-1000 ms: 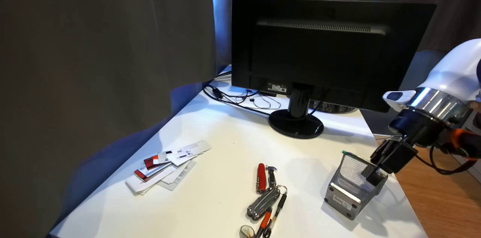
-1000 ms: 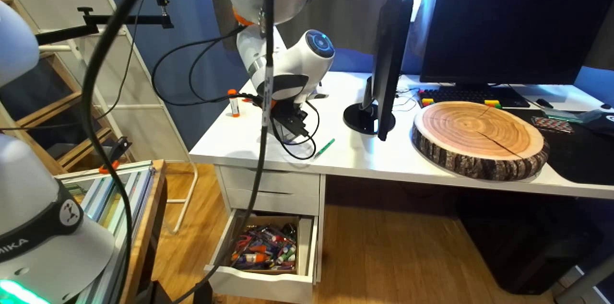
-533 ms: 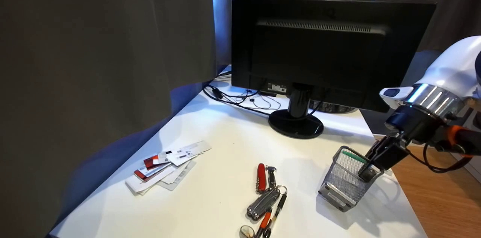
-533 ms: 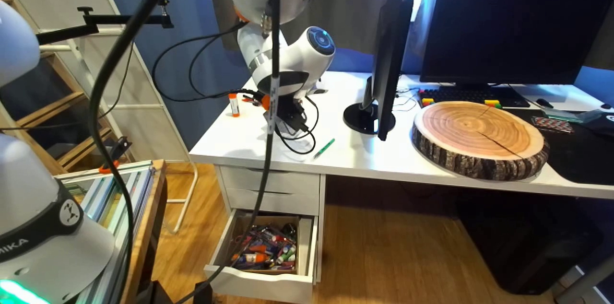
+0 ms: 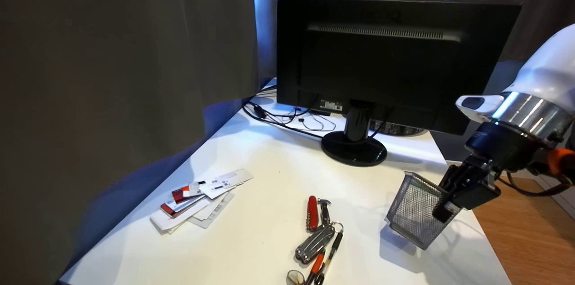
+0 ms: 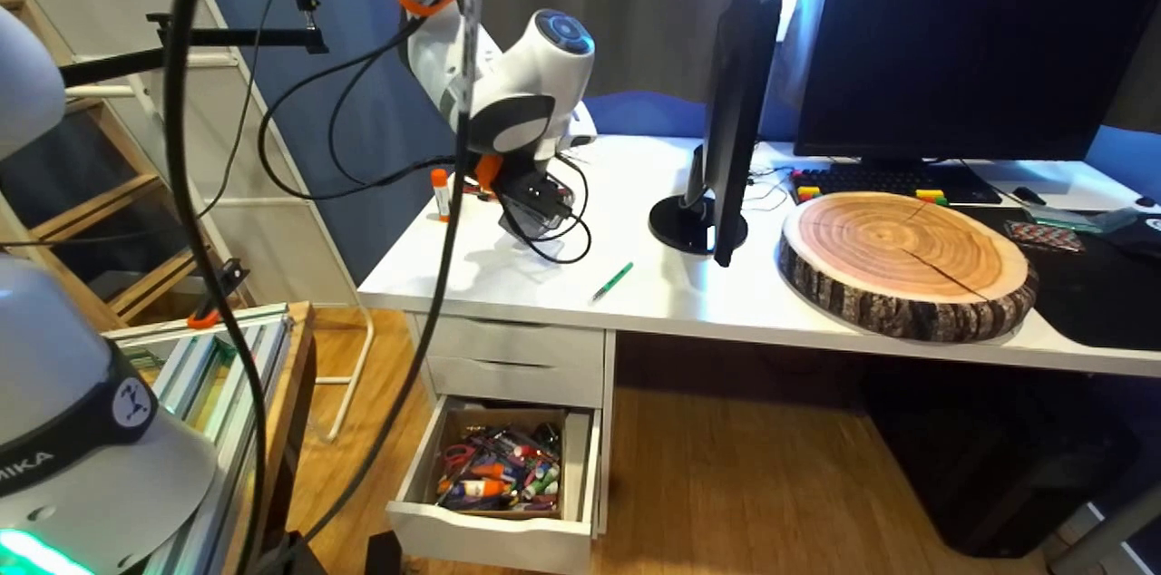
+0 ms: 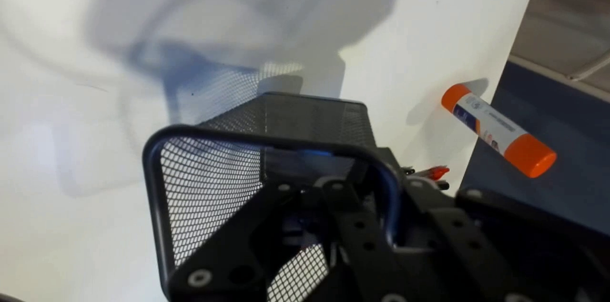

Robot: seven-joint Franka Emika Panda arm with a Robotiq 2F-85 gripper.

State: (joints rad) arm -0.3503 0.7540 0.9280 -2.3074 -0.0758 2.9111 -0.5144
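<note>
My gripper (image 7: 369,164) is shut on one wall of a dark wire-mesh pen holder (image 7: 209,183), close to its rim. One finger is inside the holder, the other outside. In an exterior view the holder (image 5: 414,213) hangs tilted from the fingers, its shadow spread on the white desk beneath. The gripper and cables partly cover it in an exterior view (image 6: 524,223). Its visible interior shows no pens. An orange-capped glue stick (image 7: 498,130) stands on the desk near the gripper. A few pen tips (image 7: 436,172) show beyond the fingers. A green pen (image 6: 613,281) lies by the desk's front edge.
A monitor (image 5: 391,60) stands behind the holder. Across the desk lie a red pocket knife (image 5: 312,213), a multitool (image 5: 315,243) and a pile of cards (image 5: 202,199). An open drawer (image 6: 499,539) full of stationery juts out below. A wood-slice cushion (image 6: 907,248) sits further along.
The jaws have closed on the holder's wall. The holder has tipped so its base no longer faces the camera, and it has come up with the gripper. The arm has shifted and risen.
</note>
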